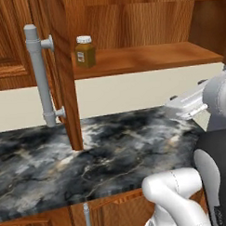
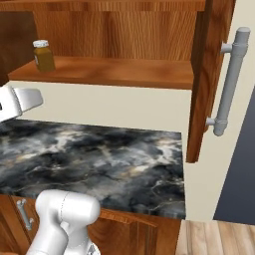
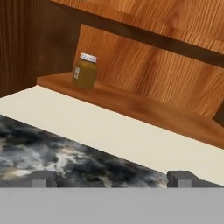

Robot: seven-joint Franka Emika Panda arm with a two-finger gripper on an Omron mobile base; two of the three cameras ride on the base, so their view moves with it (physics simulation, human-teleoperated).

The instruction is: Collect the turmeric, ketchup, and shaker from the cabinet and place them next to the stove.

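Observation:
The turmeric (image 1: 85,52) (image 2: 44,56) (image 3: 85,71), a squat amber jar with a white lid, stands upright at the left end of the cabinet's inner shelf (image 1: 149,57) (image 2: 119,70) (image 3: 144,107). The cabinet door (image 1: 66,84) (image 2: 206,74) is swung open, its long grey bar handle (image 1: 41,76) (image 2: 229,82) facing out. My gripper (image 3: 112,179) is open with nothing between its fingertips (image 3: 43,178). It hovers over the counter, below and in front of the shelf, well short of the jar. The white hand (image 1: 186,104) (image 2: 20,102) shows at the picture edges. Ketchup, shaker and stove are out of view.
A dark marbled counter (image 1: 88,153) (image 2: 99,154) runs under the cabinet, with a cream wall strip (image 3: 109,131) behind it. The open door's lower edge hangs just above the counter. Lower wooden cabinets with a small grey handle (image 2: 22,214) sit below the front edge.

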